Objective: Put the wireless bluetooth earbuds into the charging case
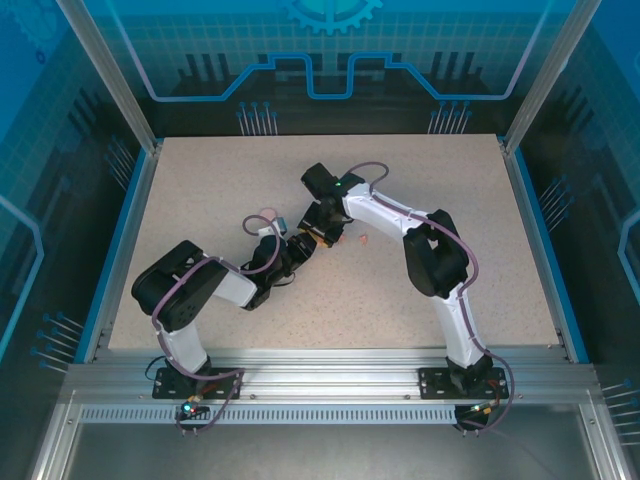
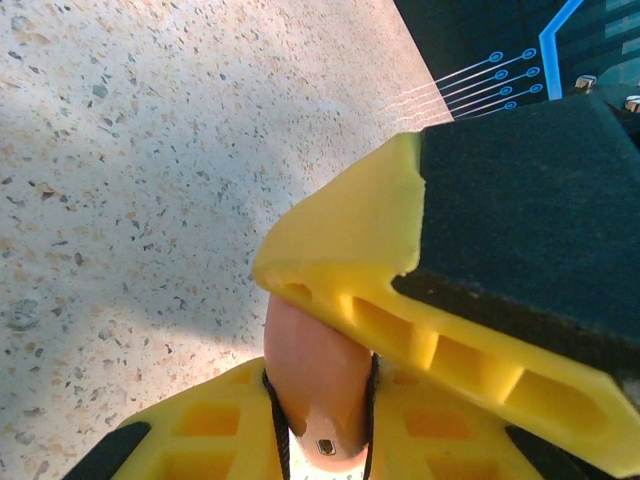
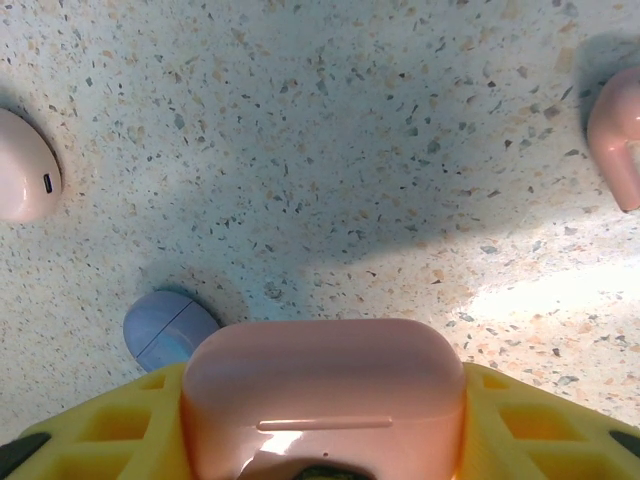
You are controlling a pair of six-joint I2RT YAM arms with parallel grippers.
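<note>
Coral-pink case (image 3: 325, 400) fills the near edge of the right wrist view, clamped by its narrow ends by the right gripper (image 3: 325, 425); the lid seam shows as a closed line. The left gripper (image 2: 300, 340) has its yellow fingers pressed tight on a narrow coral-pink body (image 2: 318, 375) with a small port on its near end. That body reads as a case, not a bud, but it cannot be told whether it is the one the right gripper holds. From above, both grippers meet at mid-table (image 1: 200, 180). The pale pink earbud (image 3: 615, 135) lies loose on the table, well apart from the held case. A pale pink case (image 3: 22, 165) and a lavender case (image 3: 165, 328) also rest on the surface. Two coral-red bits (image 1: 364, 240) just right of the grippers are too small to identify. In my assessment the bud is very light, rigid, glossy and liable to slip or roll under pad pressure. The best grip looks to be across the rounded head, leaving the stem free to enter its socket, with gentle closing force. The lid would need opening first.
</note>
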